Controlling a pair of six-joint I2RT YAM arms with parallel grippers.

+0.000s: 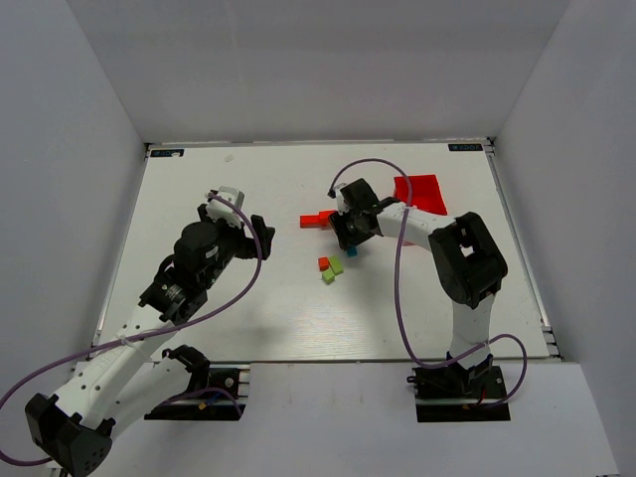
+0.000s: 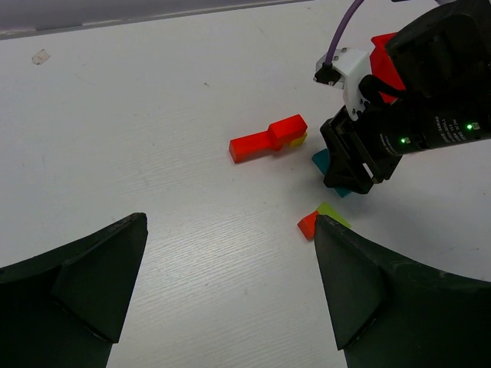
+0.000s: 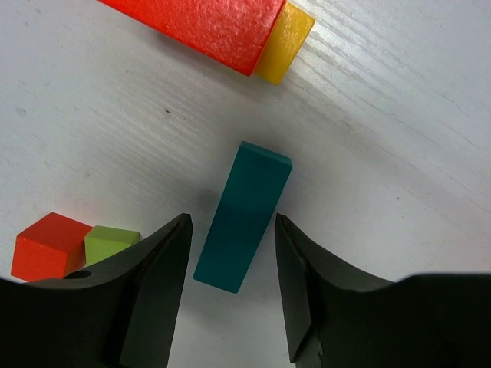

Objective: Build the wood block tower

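The blocks lie loose on the white table [image 1: 248, 328]; a red one rests on a yellow one. My right gripper [image 3: 232, 224] is open, pointing down, with a teal bar [image 3: 244, 217] between its fingers and gaps on both sides. A red bar [image 3: 207, 23] with a yellow block [image 3: 284, 32] under its end lies just beyond. A red-orange cube [image 3: 50, 245] and a lime green block [image 3: 111, 243] sit to the left. My left gripper [image 2: 230, 230] is open and empty over bare table, short of the cube [image 2: 308, 225]. In the top view they are the left gripper [image 1: 260, 237] and the right gripper [image 1: 348, 237].
A larger red plastic bin [image 1: 420, 192] stands behind the right arm. Grey walls close the table at the back and sides. The right gripper's body [image 2: 368, 146] looms over the teal bar [image 2: 321, 159] in the left wrist view.
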